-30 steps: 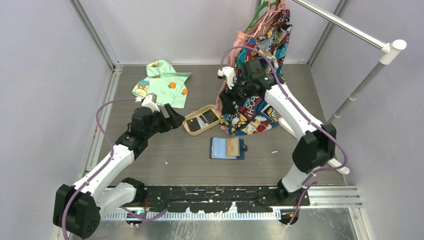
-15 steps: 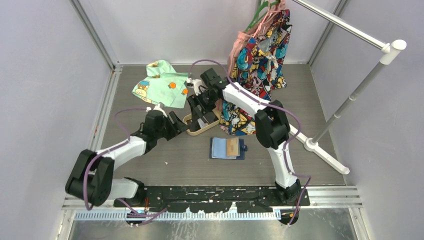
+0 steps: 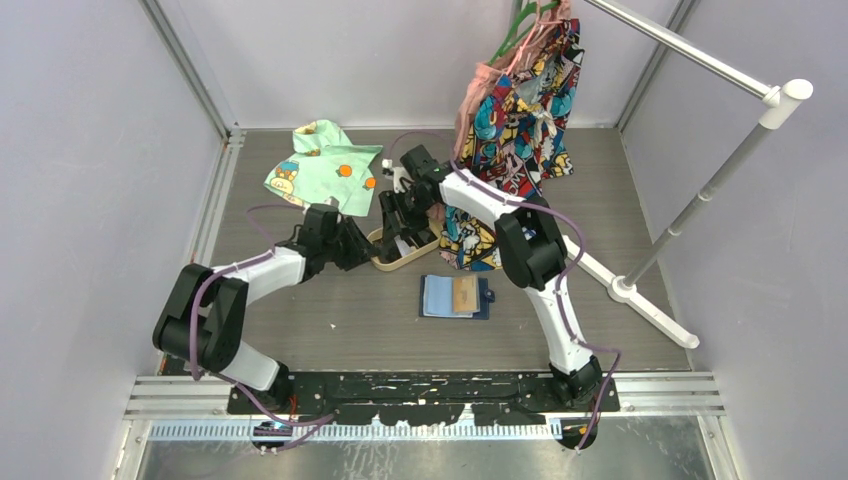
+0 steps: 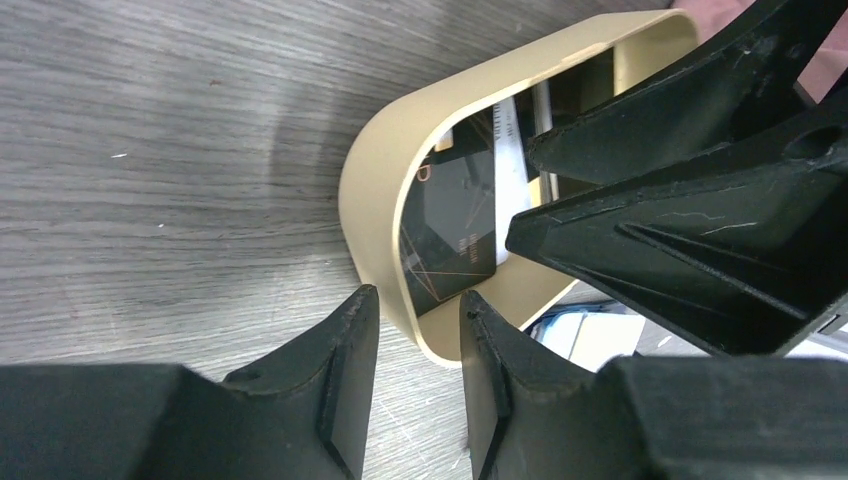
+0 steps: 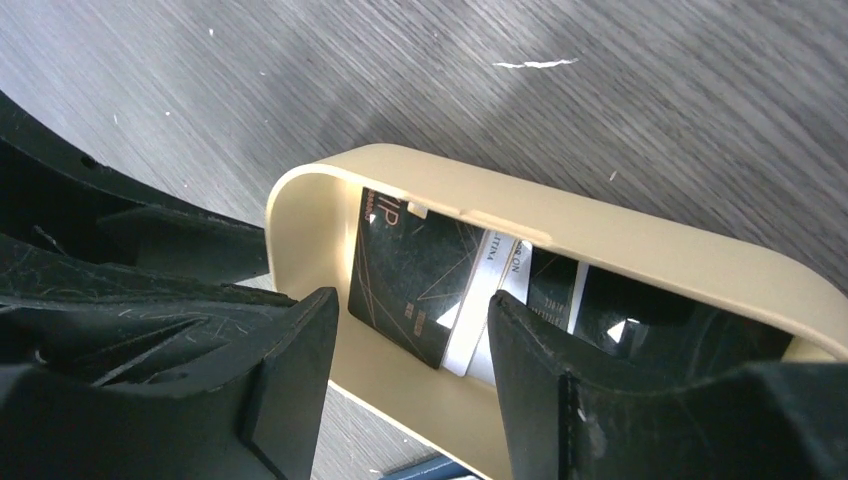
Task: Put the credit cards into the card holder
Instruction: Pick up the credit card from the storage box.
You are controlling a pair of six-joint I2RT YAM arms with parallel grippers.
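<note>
The credit cards (image 5: 418,278), black with pale stripes, lie in a tan oval tray (image 5: 560,228). My right gripper (image 5: 410,325) hangs open just above them, one finger on each side of the black card (image 4: 450,232). My left gripper (image 4: 415,305) is open at the left end of the tray (image 4: 395,140), its fingertips on either side of the end wall. In the top view both grippers meet at the tray (image 3: 392,264): the left gripper (image 3: 366,250) and the right gripper (image 3: 398,232). The navy card holder (image 3: 440,297) lies open in front, with an orange-yellow card (image 3: 464,292) on it.
A green child's shirt (image 3: 325,165) lies at the back left. A comic-print garment (image 3: 515,110) hangs from a rack at the back, reaching the table right of the tray. The rack's pole (image 3: 700,200) and foot (image 3: 645,305) stand at the right.
My right arm swung from the hanging garment leftward down onto the tray. My left gripper moved down to the tray's left end. Both pairs of jaws have narrowed.
</note>
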